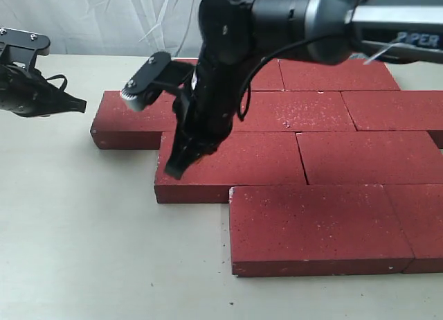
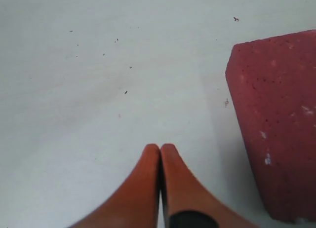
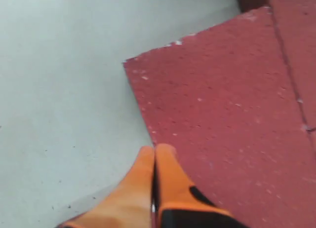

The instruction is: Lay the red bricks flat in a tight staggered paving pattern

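Dark-red, rough and white-chipped at the edges, the red bricks (image 1: 277, 161) lie flat on the pale worktop (image 1: 83, 251) in four offset rows with tight joints, so the paving looks nearly finished, with perhaps only nudging left. The right pincer (image 1: 174, 171), tips together, is at the exposed end of a middle-row brick. The left pincer (image 2: 160, 150), likewise together, hovers over the worktop beside a brick's end.

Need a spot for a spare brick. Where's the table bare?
Bare table left of the bricks, from the left gripper toward the camera, plus a narrow strip in front of them. Crowded: centre and right, bricks packed tight, right gripper over their left edge.
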`<state>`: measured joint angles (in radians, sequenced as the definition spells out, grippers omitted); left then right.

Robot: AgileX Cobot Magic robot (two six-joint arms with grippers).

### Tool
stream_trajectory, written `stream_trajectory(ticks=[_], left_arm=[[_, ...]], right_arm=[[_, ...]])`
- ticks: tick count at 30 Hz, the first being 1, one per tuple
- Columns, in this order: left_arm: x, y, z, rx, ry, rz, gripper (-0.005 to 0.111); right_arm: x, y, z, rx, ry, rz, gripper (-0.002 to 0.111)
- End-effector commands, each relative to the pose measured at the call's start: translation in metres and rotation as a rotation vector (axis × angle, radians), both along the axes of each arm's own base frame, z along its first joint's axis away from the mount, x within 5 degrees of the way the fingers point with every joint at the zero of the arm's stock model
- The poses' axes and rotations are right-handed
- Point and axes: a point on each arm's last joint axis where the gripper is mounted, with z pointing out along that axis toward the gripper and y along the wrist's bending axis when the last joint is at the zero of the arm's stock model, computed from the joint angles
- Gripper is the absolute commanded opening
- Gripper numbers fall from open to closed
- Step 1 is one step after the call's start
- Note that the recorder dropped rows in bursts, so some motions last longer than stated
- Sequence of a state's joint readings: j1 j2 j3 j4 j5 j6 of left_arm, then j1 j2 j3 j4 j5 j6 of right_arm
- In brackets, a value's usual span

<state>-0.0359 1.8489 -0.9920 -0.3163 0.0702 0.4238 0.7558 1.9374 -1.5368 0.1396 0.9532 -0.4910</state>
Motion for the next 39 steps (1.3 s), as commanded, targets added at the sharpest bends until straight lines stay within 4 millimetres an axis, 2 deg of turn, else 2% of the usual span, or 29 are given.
stream_trajectory(ticks=[1,5,11,16,18,21,25,32,35,39], left_arm=[[-0.009,-0.002,0.015,-0.031,0.051,-0.016,0.000],[-0.018,-0.006,0.027,-0.067,0.099,-0.029,0.000],[-0.017,-0.019,0.038,-0.109,0.037,-0.021,0.000],[-0.013,-0.036,0.048,-0.275,0.020,0.053,0.000],[-0.018,-0.043,0.050,-0.267,0.052,-0.002,0.000],[-0.029,-0.043,0.059,-0.208,0.104,-0.089,0.000],[-0.045,-0.029,0.087,-0.146,0.082,-0.105,0.000],[-0.084,-0.006,0.146,0.045,-0.025,-0.078,0.000],[-0.097,-0.003,0.164,0.025,-0.084,-0.015,0.000],[-0.113,-0.004,0.185,-0.002,-0.159,-0.015,0.000]], right_arm=[[0.015,-0.032,0.022,-0.032,-0.031,-0.111,-0.001],[0.027,-0.072,0.042,-0.064,-0.033,-0.249,-0.001],[0.040,-0.123,0.074,-0.036,-0.095,-0.410,-0.001],[0.046,-0.168,0.087,-0.086,-0.111,-0.526,-0.001],[0.047,-0.189,0.093,-0.083,-0.108,-0.601,-0.001],[0.048,-0.220,0.100,-0.069,-0.101,-0.741,-0.001],[0.035,-0.253,0.104,-0.063,-0.121,-0.835,-0.001],[0.002,-0.302,0.112,0.028,-0.303,-1.017,-0.001],[-0.014,-0.314,0.115,0.078,-0.388,-1.080,-0.001],[-0.035,-0.314,0.123,0.138,-0.486,-1.091,-0.001]])
